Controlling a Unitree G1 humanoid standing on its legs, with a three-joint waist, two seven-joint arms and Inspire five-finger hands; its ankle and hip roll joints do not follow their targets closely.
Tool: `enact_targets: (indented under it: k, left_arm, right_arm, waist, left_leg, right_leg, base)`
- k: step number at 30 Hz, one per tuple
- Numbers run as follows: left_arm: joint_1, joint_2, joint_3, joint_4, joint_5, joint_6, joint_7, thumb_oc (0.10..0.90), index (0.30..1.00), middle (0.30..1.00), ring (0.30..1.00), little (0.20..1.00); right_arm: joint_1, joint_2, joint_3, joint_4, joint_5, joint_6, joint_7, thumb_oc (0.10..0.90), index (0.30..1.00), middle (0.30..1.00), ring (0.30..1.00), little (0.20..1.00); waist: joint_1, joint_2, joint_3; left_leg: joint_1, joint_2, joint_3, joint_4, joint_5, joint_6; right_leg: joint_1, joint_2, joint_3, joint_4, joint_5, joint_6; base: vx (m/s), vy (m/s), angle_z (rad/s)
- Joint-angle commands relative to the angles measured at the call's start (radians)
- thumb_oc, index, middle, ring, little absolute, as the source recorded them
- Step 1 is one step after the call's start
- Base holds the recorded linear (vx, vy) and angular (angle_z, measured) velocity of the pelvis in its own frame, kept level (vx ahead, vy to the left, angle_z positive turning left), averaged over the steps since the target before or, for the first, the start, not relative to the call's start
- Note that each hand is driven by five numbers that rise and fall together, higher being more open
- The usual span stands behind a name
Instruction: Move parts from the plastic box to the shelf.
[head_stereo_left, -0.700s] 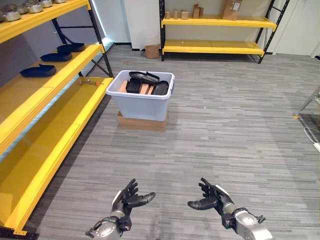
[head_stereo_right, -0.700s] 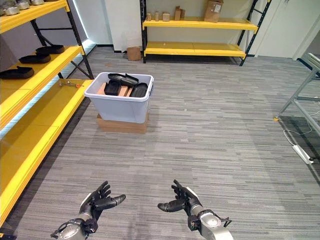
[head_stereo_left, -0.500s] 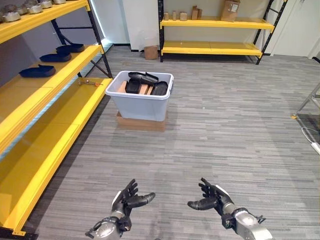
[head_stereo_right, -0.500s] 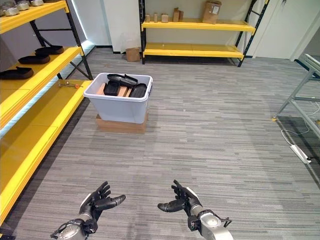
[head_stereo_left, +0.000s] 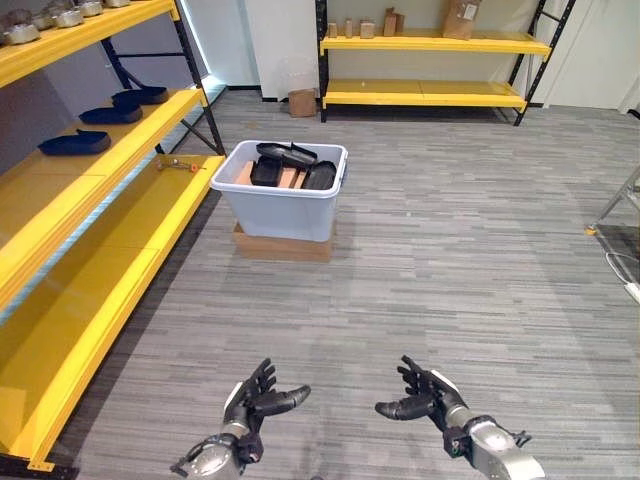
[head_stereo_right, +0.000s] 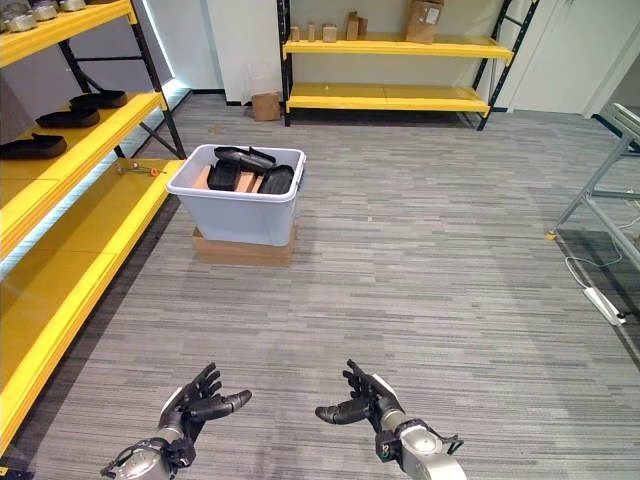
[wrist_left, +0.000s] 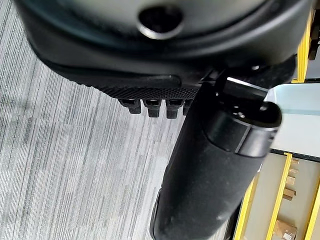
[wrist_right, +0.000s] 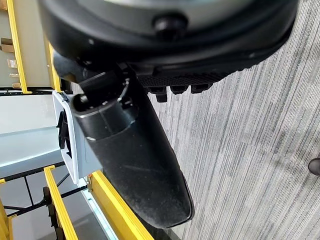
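Big yellow shelf (head_stereo_left: 95, 190) runs along the robot's left side, several tiers deep, with a few black parts (head_stereo_left: 76, 143) already lying on its middle tier and some metal pieces (head_stereo_left: 25, 30) up on the top one. Another yellow rack (head_stereo_left: 425, 70) stands against the far wall with small cardboard boxes (head_stereo_left: 462, 18) on it. Out on the grey floor, just beside the near shelf's end, sits the plastic box (head_stereo_left: 281, 190), pale grey, perched on a flat cardboard slab (head_stereo_left: 282, 245). More black parts (head_stereo_left: 288, 154) lie piled inside it over something wooden. Down low and well apart from that box, the left hand (head_stereo_left: 252, 402) and right hand (head_stereo_left: 422, 394) hover over bare floor, palms facing each other, fingers loosely spread, holding nothing.
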Motion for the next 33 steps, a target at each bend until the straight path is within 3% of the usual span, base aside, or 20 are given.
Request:
enact_targets:
  k: [1,13,20,27,29,30,33]
  left_arm:
    - [-0.075,0.020,0.010,-0.033,0.003,-0.067,-0.027,0.900,1.000,1.000,1.000,1.000]
    - [-0.071,0.019,0.012,-0.029,0.004,-0.070,-0.029,0.900,1.000,1.000,1.000,1.000]
    - [-0.075,0.032,0.019,-0.051,0.009,-0.078,-0.023,0.900,1.000,1.000,1.000,1.000]
    - [-0.073,0.057,0.016,-0.077,0.016,-0.082,-0.021,0.900,1.000,1.000,1.000,1.000]
    - [-0.067,0.061,0.016,-0.090,0.021,-0.079,-0.026,0.900,1.000,1.000,1.000,1.000]
    - [-0.068,0.069,0.012,-0.098,0.027,-0.078,-0.026,0.900,1.000,1.000,1.000,1.000]
    - [-0.068,0.074,0.012,-0.108,0.037,-0.080,-0.036,0.900,1.000,1.000,1.000,1.000]
  right_arm:
    - [-0.068,-0.001,-0.006,-0.027,0.015,-0.071,0.018,0.900,1.000,1.000,1.000,1.000]
    - [-0.068,0.001,-0.007,-0.034,0.030,-0.071,0.022,0.900,1.000,1.000,1.000,1.000]
    - [-0.110,-0.002,0.002,-0.034,-0.008,-0.075,0.018,0.900,1.000,1.000,1.000,1.000]
    - [-0.116,0.005,-0.004,-0.042,0.000,-0.071,0.026,0.900,1.000,1.000,1.000,1.000]
    - [-0.104,0.008,-0.007,-0.053,-0.006,-0.067,0.031,0.900,1.000,1.000,1.000,1.000]
    - [-0.090,0.012,-0.009,-0.065,-0.004,-0.067,0.036,0.900,1.000,1.000,1.000,1.000]
    - [-0.079,0.011,-0.012,-0.087,-0.001,-0.070,0.044,0.900,1.000,1.000,1.000,1.000]
  waist:
    - [0.023,-0.022,-0.039]
    - [0.025,-0.023,-0.033]
    - [0.039,-0.027,-0.013]
    - [0.062,-0.017,0.020]
    - [0.061,-0.019,0.039]
    - [0.052,-0.019,0.065]
    - [0.049,-0.013,0.073]
  left_leg:
    - [0.042,0.080,0.005,-0.007,-0.045,-0.069]
    - [0.034,0.073,0.002,-0.007,-0.044,-0.065]
    - [0.027,0.056,-0.008,-0.007,-0.053,-0.044]
    - [0.032,0.014,-0.044,-0.007,-0.063,0.007]
    - [0.045,-0.004,-0.056,-0.005,-0.068,0.026]
    - [0.052,-0.023,-0.085,0.006,-0.069,0.046]
    - [0.056,-0.025,-0.105,0.005,-0.072,0.057]
  right_leg:
    - [-0.007,-0.112,-0.005,-0.001,0.022,0.135]
    - [-0.012,-0.117,-0.008,-0.001,0.027,0.137]
    - [-0.018,-0.134,-0.020,0.012,0.049,0.146]
    - [-0.100,-0.206,-0.033,0.228,0.011,0.171]
    - [-0.148,-0.241,-0.018,0.346,0.060,0.191]
    - [-0.209,-0.258,0.036,0.488,0.146,0.206]
    - [-0.274,-0.225,0.083,0.544,0.131,0.190]
  base:
    - [0.00,0.000,0.00]
    - [0.00,0.003,0.00]
    - [-0.01,0.064,0.01]
    - [-0.02,0.128,0.11]
    - [-0.01,0.196,0.16]
    - [-0.02,0.198,0.24]
    - [0.04,0.115,0.51]
